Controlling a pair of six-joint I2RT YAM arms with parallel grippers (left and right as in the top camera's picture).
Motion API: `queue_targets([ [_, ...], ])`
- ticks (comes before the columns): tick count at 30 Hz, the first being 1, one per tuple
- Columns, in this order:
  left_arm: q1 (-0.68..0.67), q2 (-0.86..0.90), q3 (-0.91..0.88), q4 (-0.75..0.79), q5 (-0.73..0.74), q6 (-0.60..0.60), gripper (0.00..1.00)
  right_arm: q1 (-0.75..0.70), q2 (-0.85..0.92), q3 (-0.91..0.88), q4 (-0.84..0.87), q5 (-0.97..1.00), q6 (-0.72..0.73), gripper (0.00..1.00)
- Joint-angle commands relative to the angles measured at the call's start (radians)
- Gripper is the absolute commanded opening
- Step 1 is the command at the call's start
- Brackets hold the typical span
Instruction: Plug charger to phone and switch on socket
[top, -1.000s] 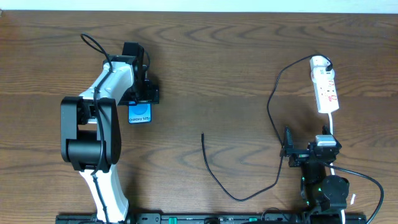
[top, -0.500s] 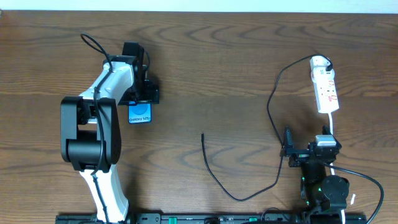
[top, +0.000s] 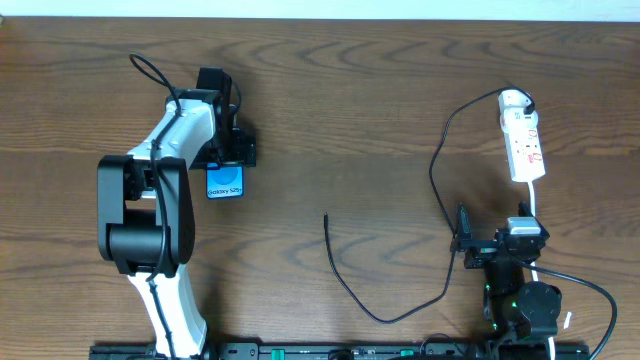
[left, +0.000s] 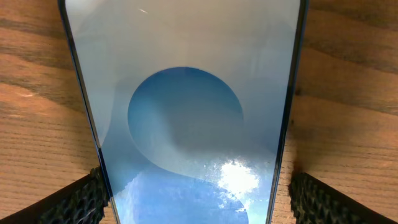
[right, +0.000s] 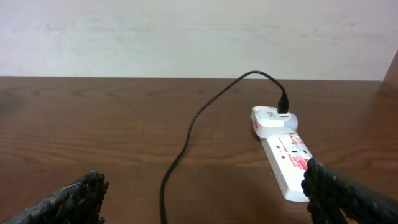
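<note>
Phone (top: 225, 184) upper part hidden under left gripper (top: 230, 158) (cropped on 2 edges in wrist view).

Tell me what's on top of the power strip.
A white adapter sits at the far end of the power strip, black cable plugged into it. The outlet beneath is covered.

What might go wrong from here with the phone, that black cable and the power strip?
1. The open left gripper straddles the phone; closing off-centre might skid it across the table.
2. The charger has a tiny tip lying apart from both grippers, so a pinch may miss or misalign it.
3. The charger also runs close by the open right gripper; a snag might tug the socket.
</note>
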Motion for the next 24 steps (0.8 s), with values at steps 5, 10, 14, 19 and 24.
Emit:
queue_targets([
  [5,0.004,0.011,-0.025,-0.001,-0.024,-0.029,0.93,0.004,-0.008,-0.007,-0.001,0.008,-0.012,0.99],
  [10,0.004,0.011,-0.025,-0.001,-0.024,-0.029,0.93,0.004,-0.008,-0.007,-0.001,0.008,-0.012,0.99],
  [14,0.004,0.011,-0.025,-0.001,-0.024,-0.029,0.93,0.004,-0.008,-0.007,-0.001,0.008,-0.012,0.99],
  [19,0.004,0.011,-0.025,-0.001,-0.024,-0.029,0.88,0.004,-0.008,-0.007,-0.001,0.008,-0.012,0.99],
  [24,0.004,0.011,-0.025,-0.001,-0.024,-0.029,0.85,0.004,-0.008,-0.007,-0.001,0.008,-0.012,0.99],
])
